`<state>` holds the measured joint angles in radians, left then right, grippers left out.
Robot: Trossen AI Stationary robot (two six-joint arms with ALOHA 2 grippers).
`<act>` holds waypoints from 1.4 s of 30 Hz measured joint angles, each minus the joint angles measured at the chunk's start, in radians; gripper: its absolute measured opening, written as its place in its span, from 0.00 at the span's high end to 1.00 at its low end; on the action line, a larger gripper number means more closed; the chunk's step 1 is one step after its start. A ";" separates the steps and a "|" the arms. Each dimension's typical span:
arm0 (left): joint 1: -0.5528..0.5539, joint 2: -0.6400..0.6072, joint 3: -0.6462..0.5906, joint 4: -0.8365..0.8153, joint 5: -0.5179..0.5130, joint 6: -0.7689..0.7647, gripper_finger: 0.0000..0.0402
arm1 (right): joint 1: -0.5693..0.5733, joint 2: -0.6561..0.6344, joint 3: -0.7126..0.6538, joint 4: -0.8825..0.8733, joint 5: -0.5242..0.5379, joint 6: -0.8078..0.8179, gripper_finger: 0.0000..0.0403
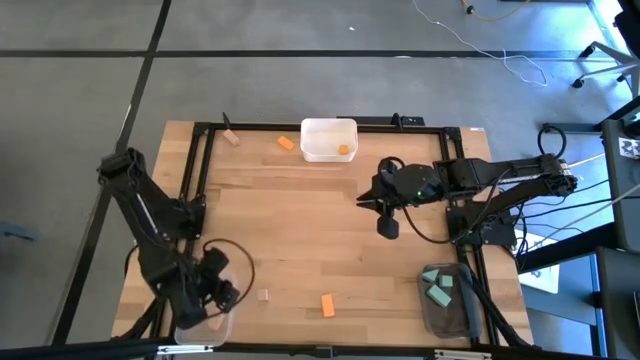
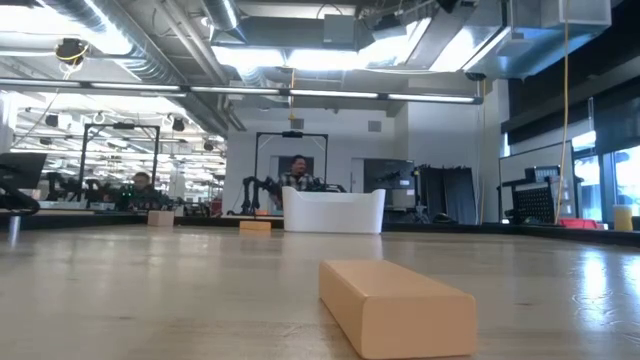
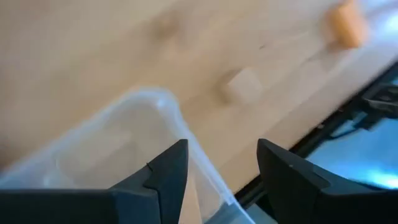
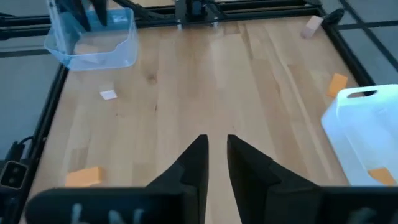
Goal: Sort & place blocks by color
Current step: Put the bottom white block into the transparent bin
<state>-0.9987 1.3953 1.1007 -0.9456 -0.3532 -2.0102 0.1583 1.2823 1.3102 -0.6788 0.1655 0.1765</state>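
My left gripper [image 1: 218, 290] hangs open over the far corner of a clear bin [image 1: 203, 325] at the table's near left; nothing is between its fingers [image 3: 168, 171]. A tan shape lies in that bin [image 4: 99, 45]. On the table lie a small tan block [image 3: 242, 84] and an orange block [image 1: 327, 305] near the front edge, plus an orange block [image 1: 286, 143] and a tan block [image 1: 231, 137] at the back. My right gripper [image 4: 216, 155] waits above the table's right half, a narrow gap between its fingers, holding nothing.
A white bin [image 1: 328, 128] at the far middle holds an orange block [image 1: 344, 150]. A clear bin [image 1: 447, 305] at the near right holds teal blocks [image 1: 436, 290]. A black frame [image 1: 300, 125] runs round the table. People show in the room beyond.
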 joint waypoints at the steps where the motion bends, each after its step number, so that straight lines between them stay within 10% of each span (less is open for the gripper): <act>1: 0.021 -0.015 0.000 0.012 -0.004 0.063 0.54 | -0.005 0.000 0.000 -0.001 -0.014 0.003 0.85; 10: 0.161 -0.034 0.000 0.155 -0.095 0.520 0.54 | -0.041 0.000 0.000 -0.004 -0.028 0.027 0.85; 19: 0.256 0.049 0.000 0.199 0.087 0.926 0.54 | -0.052 0.000 0.000 -0.004 -0.028 -0.030 0.85; 42: 0.283 0.349 0.001 0.354 0.253 1.176 0.54 | -0.052 0.000 0.000 -0.004 -0.028 -0.029 0.85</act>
<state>-0.7155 1.7447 1.1019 -0.5919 -0.0999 -0.8341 0.1066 1.2823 1.3102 -0.6827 0.1375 0.1476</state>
